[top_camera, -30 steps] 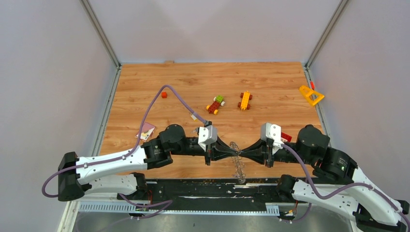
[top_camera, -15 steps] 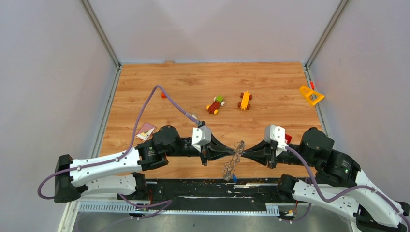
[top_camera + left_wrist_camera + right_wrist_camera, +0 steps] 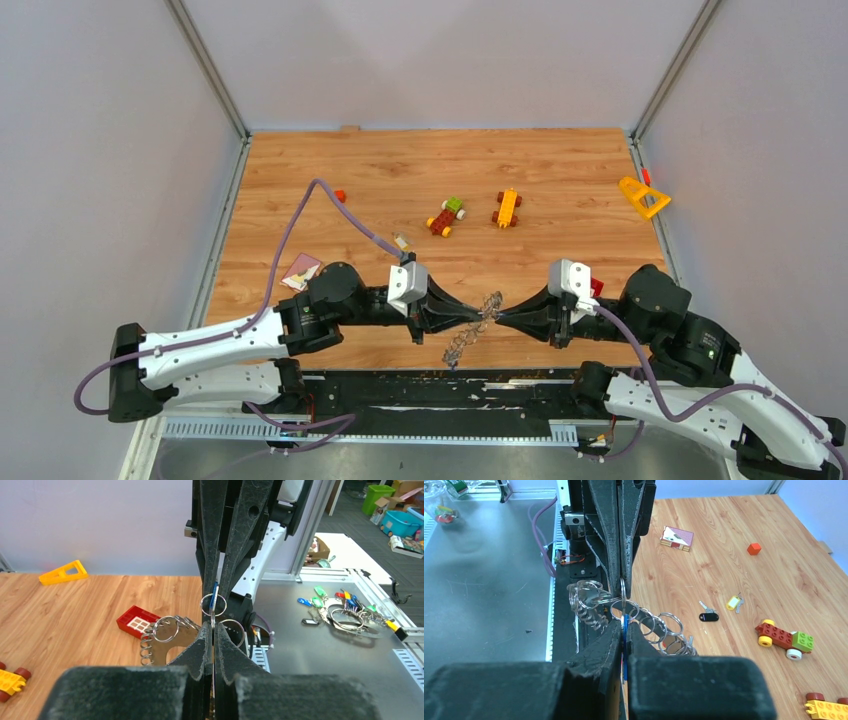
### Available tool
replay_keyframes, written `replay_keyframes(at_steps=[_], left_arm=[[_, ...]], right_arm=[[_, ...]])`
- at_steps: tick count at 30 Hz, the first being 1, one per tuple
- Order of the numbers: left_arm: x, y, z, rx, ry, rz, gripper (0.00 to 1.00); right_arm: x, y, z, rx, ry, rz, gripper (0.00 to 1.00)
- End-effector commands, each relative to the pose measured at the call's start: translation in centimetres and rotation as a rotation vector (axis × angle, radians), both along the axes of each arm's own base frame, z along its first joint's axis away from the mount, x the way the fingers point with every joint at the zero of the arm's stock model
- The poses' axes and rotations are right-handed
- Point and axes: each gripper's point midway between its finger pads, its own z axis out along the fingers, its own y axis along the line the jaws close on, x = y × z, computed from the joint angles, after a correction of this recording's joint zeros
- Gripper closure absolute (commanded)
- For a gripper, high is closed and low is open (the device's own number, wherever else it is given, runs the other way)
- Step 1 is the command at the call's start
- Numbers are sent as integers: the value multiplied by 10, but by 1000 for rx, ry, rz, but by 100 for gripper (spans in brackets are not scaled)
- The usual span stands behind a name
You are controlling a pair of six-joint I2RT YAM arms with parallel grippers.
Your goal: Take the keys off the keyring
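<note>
Top external view: my two arms meet tip to tip above the near edge of the table (image 3: 560, 170), a little right of centre. My left hand (image 3: 474, 318) is squeezed fully closed, and my right hand (image 3: 505, 318) is closed as well. Their fingertips almost touch.

Left wrist view: my left fingers pinch what looks like one small loop of the keyring (image 3: 162, 652). The keyring is a flat silver plate with a coil of small rings along its edge, and it hangs free beside and below the pinch.

Right wrist view: my right fingers clamp the blue key (image 3: 625, 625) by its plastic head.

I judge the split grip to be deliberate. One hand anchors the loop so the other can work the key round and off it. Holding everything in the air lets the ring swing clear of the table. I cannot tell exactly how the key is threaded.

Further out on the wood, a black-headed key (image 3: 709, 615) and a yellow-tagged key (image 3: 734, 601) lie loose, well apart from the ring, so part of the job looks done. Beyond them sit two toy block vehicles (image 3: 445, 216), a red cube (image 3: 340, 196) at far left and a yellow triangle (image 3: 643, 197) at far right, none in the way.
</note>
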Motion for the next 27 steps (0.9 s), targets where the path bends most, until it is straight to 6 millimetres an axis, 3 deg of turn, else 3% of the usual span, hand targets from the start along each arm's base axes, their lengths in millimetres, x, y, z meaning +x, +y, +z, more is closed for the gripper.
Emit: replay_keyframes(at_steps=[1,6,15,27], left_arm=[[-11,13,10,-24,11,-42,100],[-12,23,7,-14,25,-25,100],[-6,25,-3,29,37,12,97],[-5,26,-12,10,40,24,72]], right_arm=[[-8,-9,40,139,-87,18,100],[-8,-9,54,137,-95,18,100],[-10,-5,54,158,-71,32,100],[-14,-2,52,129,-130,82,100]])
